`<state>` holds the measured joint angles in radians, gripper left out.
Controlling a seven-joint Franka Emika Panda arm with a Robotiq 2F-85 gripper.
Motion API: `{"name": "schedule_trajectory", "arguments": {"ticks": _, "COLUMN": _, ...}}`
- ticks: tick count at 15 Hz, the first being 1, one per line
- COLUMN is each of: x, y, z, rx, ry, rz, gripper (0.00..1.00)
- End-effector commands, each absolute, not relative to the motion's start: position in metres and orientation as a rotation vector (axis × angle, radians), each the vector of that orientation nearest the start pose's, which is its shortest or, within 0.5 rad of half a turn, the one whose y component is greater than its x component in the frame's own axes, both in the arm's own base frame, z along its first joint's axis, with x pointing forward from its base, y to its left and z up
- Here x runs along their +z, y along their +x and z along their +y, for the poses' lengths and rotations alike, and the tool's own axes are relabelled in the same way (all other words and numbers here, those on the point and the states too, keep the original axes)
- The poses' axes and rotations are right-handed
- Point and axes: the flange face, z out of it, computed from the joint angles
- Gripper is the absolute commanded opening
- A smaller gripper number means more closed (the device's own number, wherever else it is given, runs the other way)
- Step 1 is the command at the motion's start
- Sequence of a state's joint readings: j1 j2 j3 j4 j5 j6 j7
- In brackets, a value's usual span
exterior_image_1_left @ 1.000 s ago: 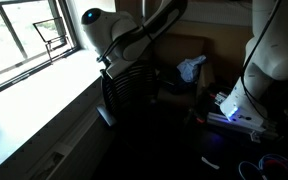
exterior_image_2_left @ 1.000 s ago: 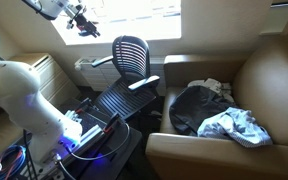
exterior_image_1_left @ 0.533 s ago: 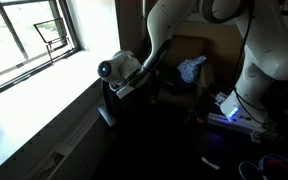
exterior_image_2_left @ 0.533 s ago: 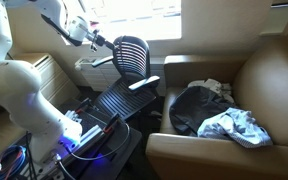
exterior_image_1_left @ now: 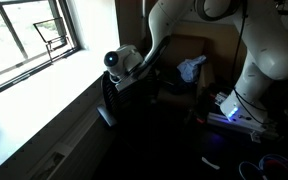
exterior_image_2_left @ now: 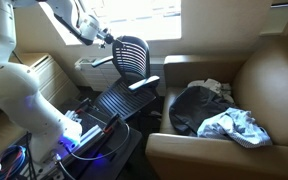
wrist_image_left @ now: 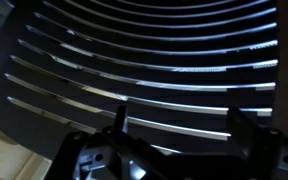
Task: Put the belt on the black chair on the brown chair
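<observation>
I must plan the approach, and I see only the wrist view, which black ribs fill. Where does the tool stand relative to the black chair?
Observer: In an exterior view, the tool is close to the upper edge of the black chair, beside its back, on the side away from the brown chair.
Operator: Is the seat of the brown chair free?
Observer: No. A dark bundle and a pale cloth lie on it.
Operator: Can you see the belt?
Observer: Not clearly in any view. The seat of the black chair is too dark to tell.
</observation>
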<state>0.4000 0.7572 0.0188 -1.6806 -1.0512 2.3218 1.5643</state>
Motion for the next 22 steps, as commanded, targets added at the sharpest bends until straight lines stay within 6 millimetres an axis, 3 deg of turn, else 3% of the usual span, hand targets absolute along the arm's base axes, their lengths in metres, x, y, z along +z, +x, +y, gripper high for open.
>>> {"name": "schedule_trajectory", "arguments": {"ticks": 1, "x": 0.159, "y": 0.612, "z": 0.236, "rx": -1.036, "ry": -3.224, "rz": 0.509, "gripper": 1.0}}
{"name": "schedule_trajectory", "arguments": {"ticks": 5, "x": 0.145, "y": 0.618, "z": 0.211, "rx": -0.965, "ry": -3.087, "rz": 0.327, "gripper": 1.0}}
{"name": "schedule_trajectory", "arguments": {"ticks": 6, "x": 0.148, "y": 0.618, "z": 0.224, "rx": -1.023, "ry": -3.122, "rz": 0.399, "gripper": 1.0}}
{"name": "schedule_trajectory", "arguments": {"ticks": 9, "x": 0.149, "y": 0.621, "z": 0.21, "rx": -0.982, "ry": -3.087, "rz": 0.366, "gripper": 1.0}}
{"name": "schedule_trajectory", "arguments": {"ticks": 10, "x": 0.154, "y": 0.62, "z": 0.206, "rx": -1.013, "ry": -3.166, "rz": 0.346, "gripper": 1.0}}
{"name": "schedule_trajectory", "arguments": {"ticks": 12, "x": 0.181, "y": 0.618, "z": 0.192, "rx": -1.044, "ry": -3.154, "rz": 0.297, "gripper": 1.0}}
{"name": "schedule_trajectory", "arguments": {"ticks": 17, "x": 0.277, "y": 0.603, "z": 0.175, "rx": -1.218, "ry": -3.044, "rz": 0.191, "gripper": 1.0}}
{"name": "schedule_trajectory", "arguments": {"ticks": 18, "x": 0.246, "y": 0.624, "z": 0.187, "rx": -1.195, "ry": -3.066, "rz": 0.252, "gripper": 1.0}}
{"name": "schedule_trajectory", "arguments": {"ticks": 19, "x": 0.263, "y": 0.623, "z": 0.185, "rx": -1.224, "ry": -3.048, "rz": 0.257, "gripper": 1.0}}
{"name": "schedule_trajectory", "arguments": {"ticks": 20, "x": 0.267, "y": 0.623, "z": 0.185, "rx": -1.231, "ry": -3.044, "rz": 0.259, "gripper": 1.0}}
{"name": "schedule_trajectory", "arguments": {"ticks": 22, "x": 0.225, "y": 0.633, "z": 0.189, "rx": -1.029, "ry": -2.977, "rz": 0.247, "gripper": 1.0}}
